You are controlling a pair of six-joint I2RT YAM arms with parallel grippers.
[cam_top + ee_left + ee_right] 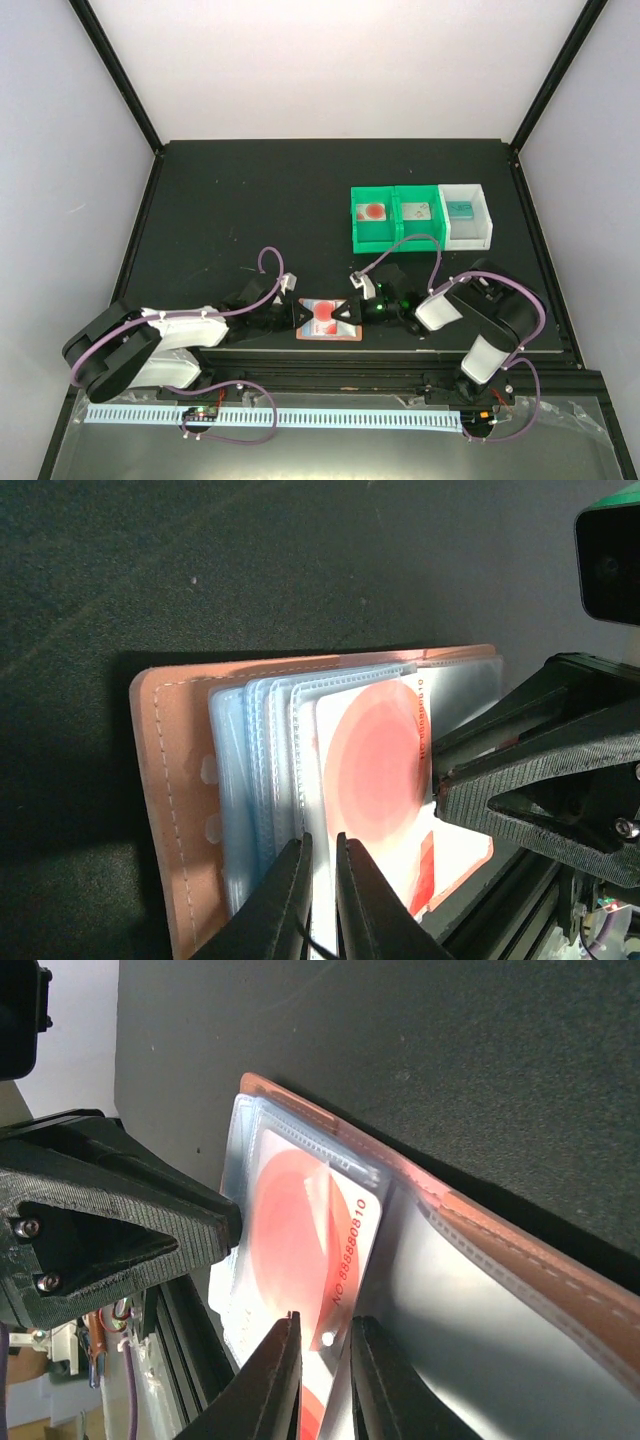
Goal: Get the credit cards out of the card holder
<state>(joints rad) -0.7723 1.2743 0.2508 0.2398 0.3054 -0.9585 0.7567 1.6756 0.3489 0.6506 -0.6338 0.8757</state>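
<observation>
Pinching card holder (165, 810) with left gripper (322, 880), straddling credit card (300, 1240) with right gripper (325, 1360), hold uncertain, risking a slip.

Black arms (110, 350) with white sleeves (180, 325), purple cables (270, 260), ribbed black end effectors (322, 845).

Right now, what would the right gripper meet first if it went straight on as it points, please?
The right gripper would likely meet the red-and-white card in the open wallet first; its tips seem at its edge.
</observation>
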